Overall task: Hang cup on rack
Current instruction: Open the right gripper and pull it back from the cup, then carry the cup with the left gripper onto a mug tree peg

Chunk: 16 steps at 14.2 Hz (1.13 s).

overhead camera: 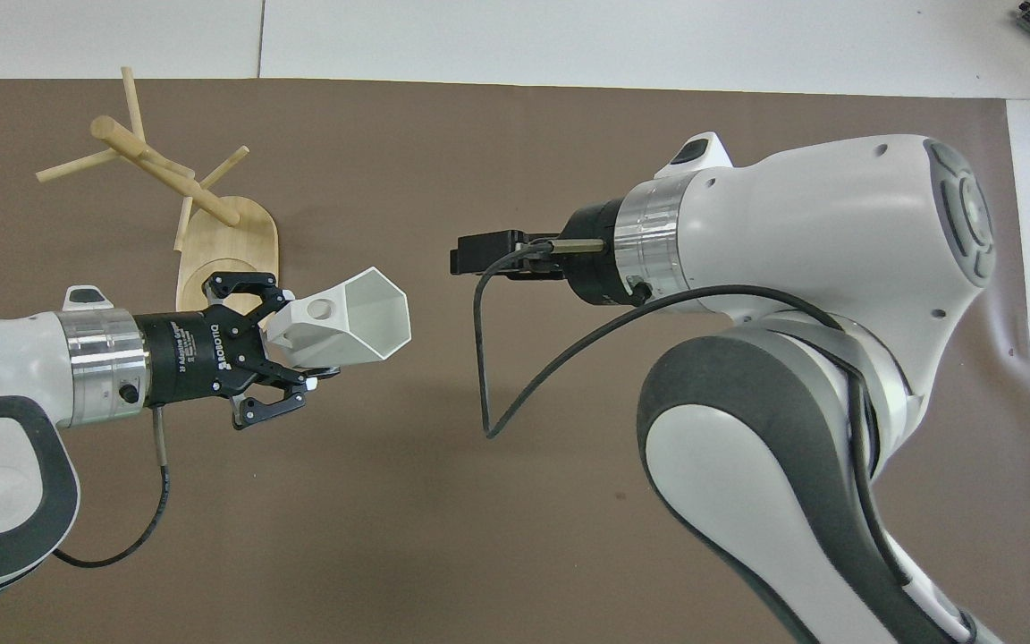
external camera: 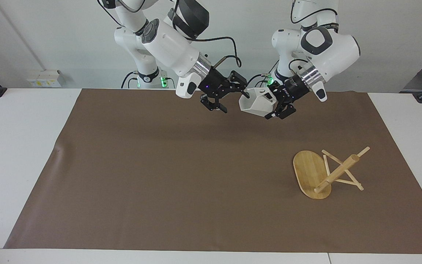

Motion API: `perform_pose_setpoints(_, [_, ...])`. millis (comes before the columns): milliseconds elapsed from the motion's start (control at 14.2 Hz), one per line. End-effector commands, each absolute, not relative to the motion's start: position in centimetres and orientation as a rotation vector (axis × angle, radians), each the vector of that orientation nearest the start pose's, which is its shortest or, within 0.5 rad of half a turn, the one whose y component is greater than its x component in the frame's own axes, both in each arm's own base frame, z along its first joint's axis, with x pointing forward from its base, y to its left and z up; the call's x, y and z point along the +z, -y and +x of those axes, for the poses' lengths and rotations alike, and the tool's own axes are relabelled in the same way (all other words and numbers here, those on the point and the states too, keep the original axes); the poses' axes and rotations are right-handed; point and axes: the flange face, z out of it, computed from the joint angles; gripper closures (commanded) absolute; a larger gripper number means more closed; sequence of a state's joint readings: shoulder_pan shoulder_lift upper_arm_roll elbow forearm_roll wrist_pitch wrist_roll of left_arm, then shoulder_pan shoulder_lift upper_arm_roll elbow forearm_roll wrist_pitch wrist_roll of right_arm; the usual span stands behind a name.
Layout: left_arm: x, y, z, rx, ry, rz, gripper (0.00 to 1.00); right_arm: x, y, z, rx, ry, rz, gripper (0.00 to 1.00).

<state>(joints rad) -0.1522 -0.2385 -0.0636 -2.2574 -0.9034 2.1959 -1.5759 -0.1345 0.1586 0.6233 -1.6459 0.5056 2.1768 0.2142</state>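
Observation:
The white faceted cup [external camera: 255, 104] is in the air, held on its side by its base end in my left gripper [external camera: 269, 101], which is shut on it over the mat's edge nearest the robots. In the overhead view the cup [overhead camera: 372, 313] points its hexagonal mouth away from the left gripper [overhead camera: 296, 338]. My right gripper [external camera: 234, 102] is open and empty, a short gap away from the cup's rim; it shows edge-on in the overhead view [overhead camera: 463, 262]. The bamboo rack [external camera: 337, 172] stands upright on the mat toward the left arm's end, its oval base [overhead camera: 229, 246] flat on it.
A brown mat [external camera: 159, 176] covers most of the white table [external camera: 17, 146]. The rack's peg sticks [overhead camera: 77, 165] jut out over the mat, farther from the robots than its base. A black cable [overhead camera: 488, 376] hangs from the right wrist.

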Motion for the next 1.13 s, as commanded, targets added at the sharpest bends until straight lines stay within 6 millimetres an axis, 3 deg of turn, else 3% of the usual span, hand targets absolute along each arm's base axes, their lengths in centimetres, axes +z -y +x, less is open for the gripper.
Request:
perform_pose_setpoints(0, [48.8, 11.7, 48.2, -0.606, -2.123, 1.418, 1.00, 58.6, -27.1, 57.3, -0.280, 0.049, -2.528, 0.00])
perform_pose_setpoints(422, [48.0, 9.7, 50.4, -0.506, -2.331, 0.958, 1.00, 57.9, -20.0, 59.9, -0.357, -0.058, -2.630, 0.00])
perform_pose_setpoints(774, [45.9, 9.7, 52.3, -0.455, -2.368, 0.844, 1.00, 57.8, -12.7, 61.7, -0.495, 0.003, -2.820, 0.00])
perform_pose_setpoints(1056, [45.5, 9.1, 53.7, -0.432, -2.384, 0.744, 1.00, 57.9, -6.6, 61.8, -0.470, 0.078, -2.885, 0.00])
